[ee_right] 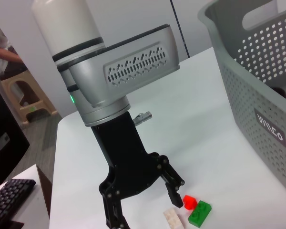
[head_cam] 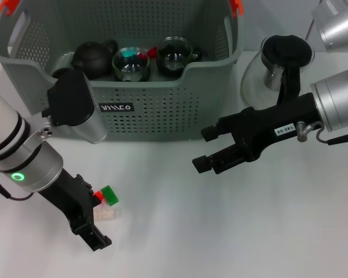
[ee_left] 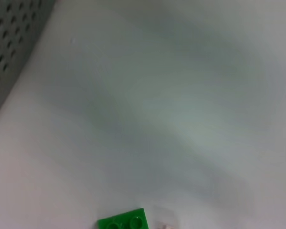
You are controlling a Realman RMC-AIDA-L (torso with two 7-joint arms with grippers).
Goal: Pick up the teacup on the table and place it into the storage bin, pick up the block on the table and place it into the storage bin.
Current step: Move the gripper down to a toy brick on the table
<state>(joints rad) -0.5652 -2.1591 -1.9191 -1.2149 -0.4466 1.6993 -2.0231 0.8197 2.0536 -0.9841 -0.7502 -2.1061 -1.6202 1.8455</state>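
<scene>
The block, a small cluster of green (head_cam: 110, 195), red and white bricks, lies on the white table at the front left. My left gripper (head_cam: 95, 215) is low over the table, open, with the bricks right at its fingertips and nothing held. The right wrist view shows that gripper (ee_right: 145, 210) spread open beside the green brick (ee_right: 200, 213). In the left wrist view the green brick (ee_left: 121, 222) sits at the frame's edge. Two glass teacups (head_cam: 131, 63) stand inside the grey-green storage bin (head_cam: 162, 116) at the back. My right gripper (head_cam: 204, 149) hovers open and empty in front of the bin.
A dark teapot (head_cam: 93, 58) also sits in the bin. A glass pitcher with a black lid (head_cam: 281, 61) stands on the table to the right of the bin, behind my right arm. White tabletop stretches across the front.
</scene>
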